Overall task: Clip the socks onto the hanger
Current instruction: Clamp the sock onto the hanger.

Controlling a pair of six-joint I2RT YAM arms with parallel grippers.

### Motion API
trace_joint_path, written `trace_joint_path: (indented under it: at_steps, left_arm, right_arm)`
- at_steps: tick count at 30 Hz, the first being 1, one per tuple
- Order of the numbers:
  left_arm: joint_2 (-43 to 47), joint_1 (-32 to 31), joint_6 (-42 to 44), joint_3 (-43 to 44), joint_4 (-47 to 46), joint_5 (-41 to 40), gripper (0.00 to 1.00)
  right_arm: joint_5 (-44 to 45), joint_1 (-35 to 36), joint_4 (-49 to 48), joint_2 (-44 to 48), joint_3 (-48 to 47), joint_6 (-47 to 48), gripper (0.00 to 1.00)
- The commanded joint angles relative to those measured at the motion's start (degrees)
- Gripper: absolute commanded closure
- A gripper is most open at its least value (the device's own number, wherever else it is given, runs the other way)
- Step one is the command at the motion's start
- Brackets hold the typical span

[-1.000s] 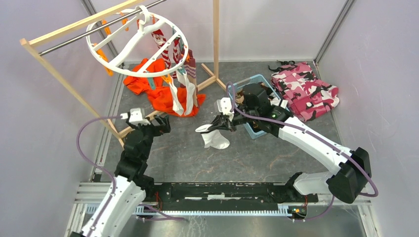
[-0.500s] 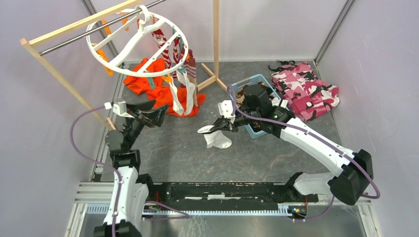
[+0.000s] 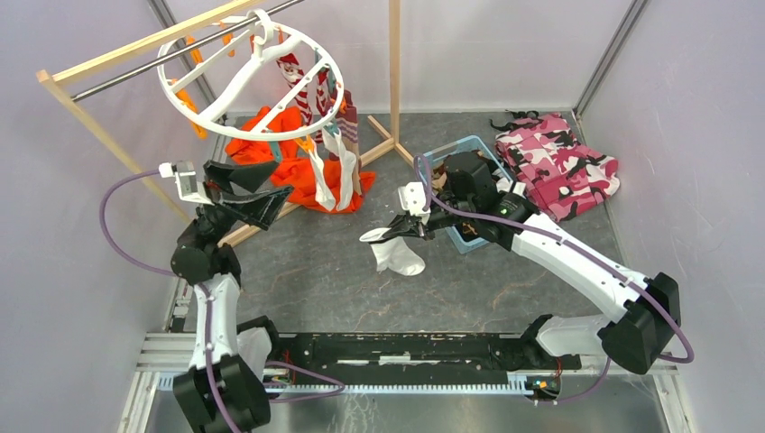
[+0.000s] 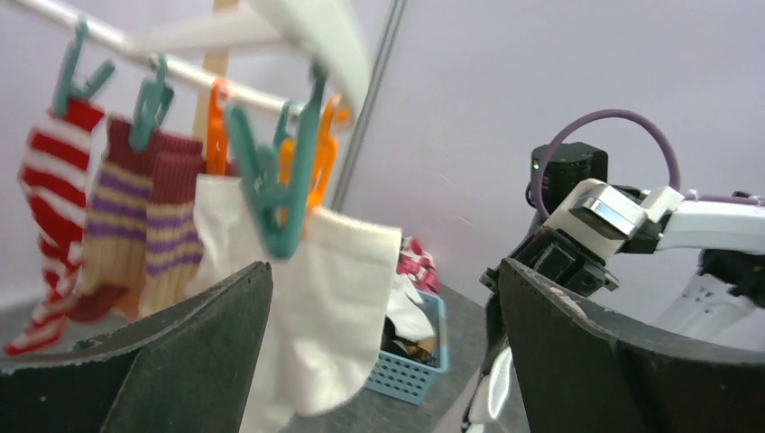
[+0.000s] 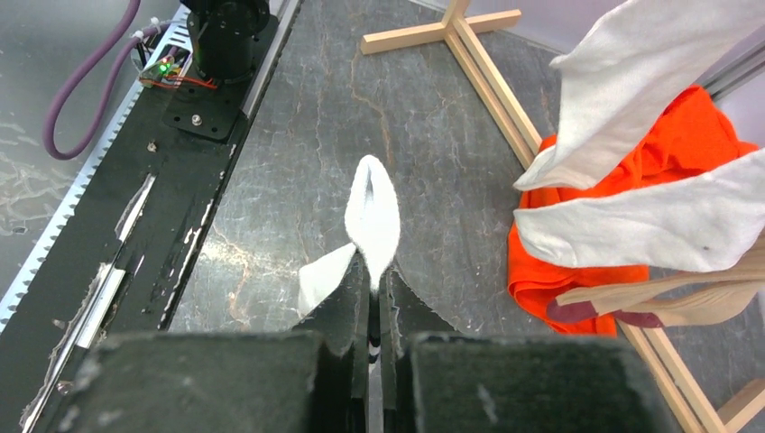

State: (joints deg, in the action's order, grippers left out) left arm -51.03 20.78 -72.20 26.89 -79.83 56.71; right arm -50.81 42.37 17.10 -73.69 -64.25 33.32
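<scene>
The right pincer [image 3: 393, 232], clamped on a white sock [image 3: 394, 255], holds it over the counter's [image 3: 343, 271] centre. The left pincer [image 3: 275, 188], spread wide apart, sits at ten o'clock, below the hanger [image 3: 209, 117] at eleven.

Floor between the arms: bare grey surface [image 3: 334, 280] open from the base rail [image 3: 406, 347] up to the orange garment [image 3: 298, 185]; only the white sock [image 3: 394, 254] dangling from the pinched right gripper [image 3: 408, 227] hangs into it.
Ahead of the left gripper [image 4: 386, 271]: its wide-spread jaws face a teal clip [image 4: 271, 180] and the hung socks [image 4: 334, 298] — no clear path straight through.
Hanger [image 3: 236, 83]: near right rim crowded with socks; far left rim freer, a few orange clips [image 3: 187, 99].
Left flank: the rack's sloping wooden leg [image 3: 126, 163] runs beside the left arm; wall [image 3: 63, 225] just beyond.
Right flank: upright post [image 3: 394, 63] between hanger and blue basket [image 3: 471, 142] — basket just behind the right gripper.
</scene>
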Motion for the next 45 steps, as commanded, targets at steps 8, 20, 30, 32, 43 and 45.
trace_joint_path:
  at_steps: [8,20,30,32,43,45]
  left_arm:
    - [5.1,0.3,24.6,13.3,33.1,3.8,0.00]
    - [5.3,0.4,42.3,17.1,56.1,-1.9,0.02]
    - [4.3,0.3,28.5,18.4,40.5,-1.6,0.03]
    - [3.9,0.3,28.0,19.0,40.3,-2.2,0.05]
    - [2.6,-0.7,27.5,20.4,39.7,-4.5,0.12]
    - [2.5,-1.0,27.6,20.5,39.7,-4.9,0.13]
  right_arm:
    - [-3.5,0.8,-4.1,-1.6,-4.7,-3.2,1.00]
    - [-3.6,0.8,-5.1,-2.3,-5.1,-3.5,1.00]
    - [-4.1,0.8,-6.9,-3.3,-5.4,-5.0,1.00]
    - [-4.3,0.8,-7.2,-3.6,-5.5,-5.3,1.00]
    - [-4.4,0.9,-7.8,-4.1,-6.1,-6.2,1.00]
    - [-4.4,0.9,-7.8,-4.2,-6.3,-6.2,1.00]
